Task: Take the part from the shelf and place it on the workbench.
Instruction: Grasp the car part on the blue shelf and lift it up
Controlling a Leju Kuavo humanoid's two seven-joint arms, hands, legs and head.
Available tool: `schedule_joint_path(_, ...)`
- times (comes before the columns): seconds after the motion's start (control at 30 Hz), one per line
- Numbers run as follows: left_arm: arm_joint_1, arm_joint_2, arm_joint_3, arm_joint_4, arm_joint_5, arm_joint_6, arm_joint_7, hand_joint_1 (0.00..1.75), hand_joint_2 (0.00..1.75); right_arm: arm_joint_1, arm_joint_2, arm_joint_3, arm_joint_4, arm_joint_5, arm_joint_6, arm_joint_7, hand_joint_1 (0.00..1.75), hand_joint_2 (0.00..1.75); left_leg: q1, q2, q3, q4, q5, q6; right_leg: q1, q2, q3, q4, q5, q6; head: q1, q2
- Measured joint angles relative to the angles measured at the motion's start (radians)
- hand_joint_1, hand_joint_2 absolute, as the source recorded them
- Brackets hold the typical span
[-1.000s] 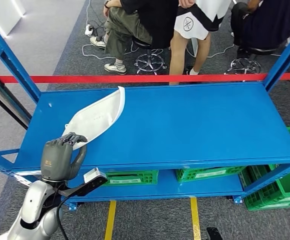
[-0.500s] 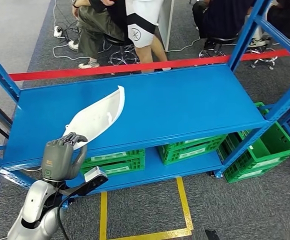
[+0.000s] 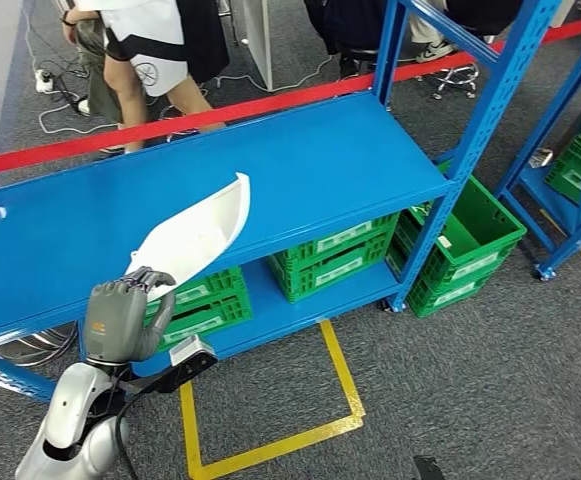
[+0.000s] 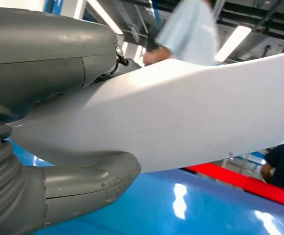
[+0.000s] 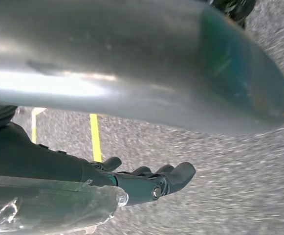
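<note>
Head view: left hand (image 3: 125, 318) gripping the white part (image 3: 196, 235).

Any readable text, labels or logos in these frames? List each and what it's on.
None can be read.
White labels on the green plastic crates under the blue metal shelf: too small to read.
Small orange mark on the back of the grey left hand: too blurred to read.
Round black emblem on a person's white shorts: a symbol, no legible letters.
White curved plastic part: no print visible.
</note>
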Motion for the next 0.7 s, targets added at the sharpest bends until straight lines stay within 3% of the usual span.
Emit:
schedule_joint_path(0.07,0.000,0.000,0.000,0.000,0.000,0.000,0.001,1.64,1.75,-0.001,0.001,-0.002,0.000,0.000,0.000,-0.001,0.00,0.00,0.001,-0.035,0.072,-0.114,-0.001,0.007,0.000,0.022,-0.018,-0.002,0.026,0.010,0.001,0.000)
schedule_joint_path(0.1,0.001,0.000,0.000,0.000,0.000,0.000,0.001,1.64,1.75,0.000,0.001,-0.002,0.000,0.000,0.000,-0.001,0.00,0.00,0.000,-0.042,0.085,-0.141,-0.007,0.008,0.000,0.031,-0.022,-0.007,0.039,0.017,-0.001,0.000)
schedule_joint_path(0.17,0.001,-0.001,0.000,0.000,-0.001,0.000,0.002,1.64,1.75,0.007,0.001,-0.004,0.000,0.000,0.000,-0.002,0.00,0.00,0.000,-0.025,0.077,-0.149,0.006,0.015,-0.003,0.047,-0.025,-0.024,0.063,0.031,-0.003,0.000)
schedule_joint_path(0.2,0.000,-0.003,0.000,0.000,-0.001,0.000,0.002,1.64,1.75,0.011,0.000,-0.005,0.000,0.000,0.000,-0.002,0.00,0.00,0.002,-0.014,0.069,-0.150,0.018,0.022,-0.003,0.038,-0.030,-0.022,0.054,0.036,-0.002,0.000)
schedule_joint_path(0.23,0.000,-0.004,0.000,0.000,-0.001,-0.001,0.002,1.64,1.75,0.014,0.000,-0.006,0.000,0.000,0.000,-0.001,0.00,0.00,0.004,-0.002,0.059,-0.152,0.031,0.028,-0.002,0.017,-0.040,-0.001,0.022,0.041,0.003,0.000)
schedule_joint_path(0.27,0.001,-0.005,0.000,0.000,-0.001,-0.001,0.002,1.64,1.75,0.014,0.000,-0.007,0.000,0.000,0.000,-0.001,0.00,0.00,0.005,0.010,0.047,-0.153,0.043,0.033,-0.003,-0.012,-0.054,0.045,-0.030,0.045,0.007,0.000)
schedule_joint_path(0.33,0.004,-0.006,0.001,0.000,-0.001,-0.001,0.003,1.64,1.75,0.010,0.001,-0.008,0.000,0.000,0.001,-0.001,0.00,0.00,0.004,0.034,0.021,-0.152,0.066,0.036,-0.005,-0.056,-0.084,0.182,-0.137,0.056,0.014,0.000)
schedule_joint_path(0.37,0.005,-0.005,0.001,0.000,-0.001,-0.001,0.003,1.64,1.75,0.008,0.001,-0.009,0.000,0.000,0.001,-0.001,0.00,0.00,0.004,0.048,0.007,-0.152,0.077,0.035,-0.008,-0.064,-0.090,0.246,-0.158,0.062,0.014,0.000)
schedule_joint_path(0.43,0.005,-0.005,0.001,0.000,-0.001,-0.001,0.003,1.64,1.75,0.005,0.001,-0.010,0.000,0.000,0.001,-0.001,0.00,0.00,0.004,0.076,-0.020,-0.150,0.098,0.030,-0.012,-0.070,-0.059,0.291,-0.130,0.069,0.014,0.000)
schedule_joint_path(0.47,0.005,-0.005,0.001,0.000,-0.001,-0.001,0.003,1.64,1.75,0.005,0.001,-0.010,0.000,0.000,0.001,-0.001,0.00,0.00,0.005,0.088,-0.032,-0.149,0.107,0.026,-0.014,-0.078,-0.014,0.256,-0.104,0.071,0.014,0.000)
schedule_joint_path(0.5,0.005,-0.006,0.001,0.000,-0.001,-0.001,0.003,1.64,1.75,0.004,0.001,-0.011,0.000,0.000,0.000,-0.002,0.00,0.00,0.004,0.100,-0.041,-0.147,0.114,0.021,-0.015,-0.098,0.047,0.187,-0.098,0.073,0.015,0.000)
schedule_joint_path(0.53,0.005,-0.006,0.002,0.000,-0.001,-0.001,0.003,1.64,1.75,0.001,0.002,-0.011,0.000,0.001,0.000,-0.002,0.00,0.00,0.002,0.110,-0.047,-0.144,0.120,0.015,-0.011,-0.118,0.110,0.104,-0.109,0.071,0.015,0.000)
schedule_joint_path(0.57,0.005,-0.006,0.002,0.000,-0.001,-0.001,0.004,1.64,1.75,-0.003,0.002,-0.011,0.000,0.001,0.000,-0.004,0.00,0.00,0.000,0.121,-0.049,-0.142,0.126,0.009,-0.008,-0.134,0.154,0.038,-0.126,0.065,0.014,0.000)
schedule_joint_path(0.6,0.004,-0.006,0.002,0.000,-0.001,0.000,0.004,1.64,1.75,-0.006,0.002,-0.011,0.000,0.002,0.000,-0.005,0.00,0.00,-0.001,0.133,-0.051,-0.141,0.133,0.003,-0.004,-0.141,0.177,-0.005,-0.143,0.057,0.013,0.000)
schedule_joint_path(0.63,0.003,-0.006,0.003,0.000,-0.001,0.000,0.005,1.64,1.75,-0.007,0.002,-0.011,0.000,0.003,0.000,-0.005,0.00,0.00,-0.001,0.145,-0.051,-0.141,0.139,-0.003,0.001,-0.134,0.179,-0.021,-0.145,0.045,0.012,0.000)
schedule_joint_path(0.67,0.003,-0.006,0.002,0.000,-0.001,0.000,0.005,1.64,1.75,-0.006,0.002,-0.012,0.000,0.003,0.000,-0.005,0.00,0.00,0.000,0.154,-0.053,-0.142,0.145,-0.009,0.001,-0.124,0.168,-0.020,-0.138,0.033,0.011,0.000)
schedule_joint_path(0.7,0.003,-0.006,0.003,0.001,-0.001,0.000,0.005,1.64,1.75,-0.004,0.002,-0.013,0.000,0.004,0.000,-0.004,0.00,0.00,0.003,0.147,-0.057,-0.138,0.137,-0.015,0.001,-0.114,0.160,-0.021,-0.128,0.023,0.011,0.000)
